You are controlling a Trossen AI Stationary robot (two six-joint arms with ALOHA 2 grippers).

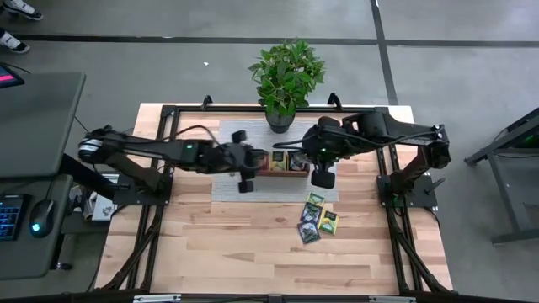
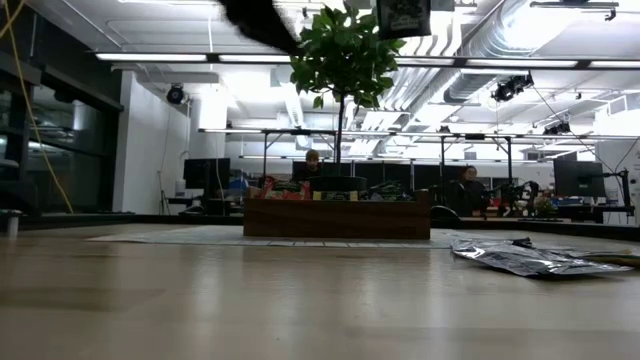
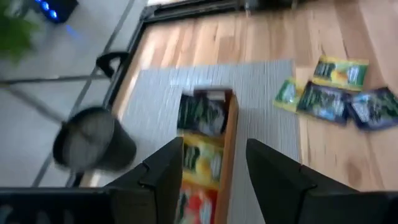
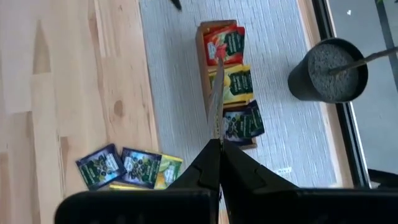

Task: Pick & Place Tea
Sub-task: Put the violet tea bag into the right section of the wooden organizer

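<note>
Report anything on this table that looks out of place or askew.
A few tea sachets lie in a loose, overlapping cluster on the bare wood, off the grey mat, while the rest sit sorted by colour in the wooden tray. The right end effector holds one sachet edge-on above the tray. Nothing looks spilled or damaged.

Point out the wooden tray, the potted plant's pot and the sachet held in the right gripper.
wooden tray (image 4: 203, 74): right wrist view, on its long side wall.
pot (image 4: 328, 70): right wrist view, on the soil inside the rim.
sachet (image 4: 216, 99): right wrist view, on its thin edge above the right gripper (image 4: 219, 146).
</note>
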